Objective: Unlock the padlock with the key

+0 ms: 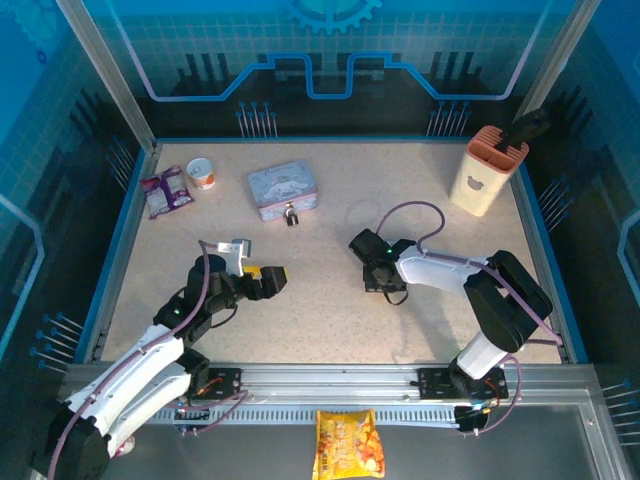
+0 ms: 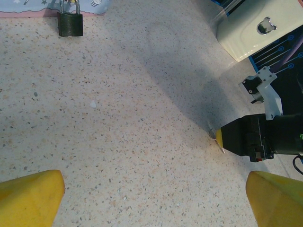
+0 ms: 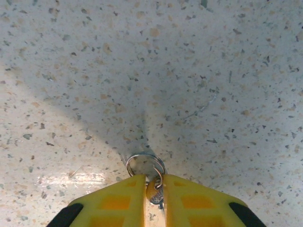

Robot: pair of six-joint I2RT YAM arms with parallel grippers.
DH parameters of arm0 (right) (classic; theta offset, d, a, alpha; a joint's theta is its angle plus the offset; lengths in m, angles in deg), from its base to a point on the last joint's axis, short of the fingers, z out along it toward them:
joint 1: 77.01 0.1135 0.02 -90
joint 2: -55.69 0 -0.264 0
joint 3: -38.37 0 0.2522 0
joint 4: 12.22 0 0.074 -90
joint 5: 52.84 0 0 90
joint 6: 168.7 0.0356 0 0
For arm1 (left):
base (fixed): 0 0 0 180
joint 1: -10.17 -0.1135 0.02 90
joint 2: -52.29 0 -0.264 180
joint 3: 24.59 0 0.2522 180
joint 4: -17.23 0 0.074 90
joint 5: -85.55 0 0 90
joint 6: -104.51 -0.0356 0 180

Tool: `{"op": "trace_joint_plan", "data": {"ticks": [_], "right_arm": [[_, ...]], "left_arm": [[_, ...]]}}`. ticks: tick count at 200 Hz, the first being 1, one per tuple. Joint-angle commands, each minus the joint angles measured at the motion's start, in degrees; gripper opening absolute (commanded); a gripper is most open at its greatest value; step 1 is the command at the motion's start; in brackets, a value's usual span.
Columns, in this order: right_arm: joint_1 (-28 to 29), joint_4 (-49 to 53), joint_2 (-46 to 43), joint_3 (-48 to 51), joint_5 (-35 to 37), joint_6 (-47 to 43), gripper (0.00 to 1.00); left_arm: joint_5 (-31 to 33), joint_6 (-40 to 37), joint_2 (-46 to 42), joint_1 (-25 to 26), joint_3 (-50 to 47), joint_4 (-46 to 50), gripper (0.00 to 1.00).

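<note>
You will find no word, number or brand here that can be read. The lilac-grey tin (image 1: 285,190) near the far edge of the bench (image 1: 330,250) carries a cartoon print, but you cannot make out letters on it. The purple packet (image 1: 165,190) in the far left corner and the small cup (image 1: 202,173) beside it have printing too small to read, as does the yellow snack bag (image 1: 348,443) just outside the near edge. The cream holder (image 1: 485,185) in the far right corner bears a small bear-face sign (image 2: 263,26).

Padlock (image 1: 291,216) just beside tin (image 1: 280,188); right gripper (image 1: 384,289) well apart.
</note>
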Motion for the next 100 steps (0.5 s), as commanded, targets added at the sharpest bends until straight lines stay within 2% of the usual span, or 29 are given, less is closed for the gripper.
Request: {"op": "trace_joint_plan", "data": {"ticks": [1, 48, 81, 100], "right_arm": [[1.0, 2.3, 1.0, -1.5, 1.7, -0.2, 0.19], [1.0, 3.0, 2.3, -1.9, 2.2, 0.0, 0.19], [1.4, 3.5, 2.9, -2.3, 2.5, -0.7, 0.27], [1.3, 3.5, 3.5, -2.3, 2.6, -0.7, 0.27]], "left_arm": [[0.1, -0.1, 0.0, 0.4, -0.5, -1.2, 0.99], [0.3, -0.2, 0.0, 0.4, -0.5, -1.2, 0.99], [0.3, -0.2, -0.1, 0.4, -0.5, -1.2, 0.99], [0.4, -0.3, -0.1, 0.4, -0.5, -1.1, 0.99]]}}
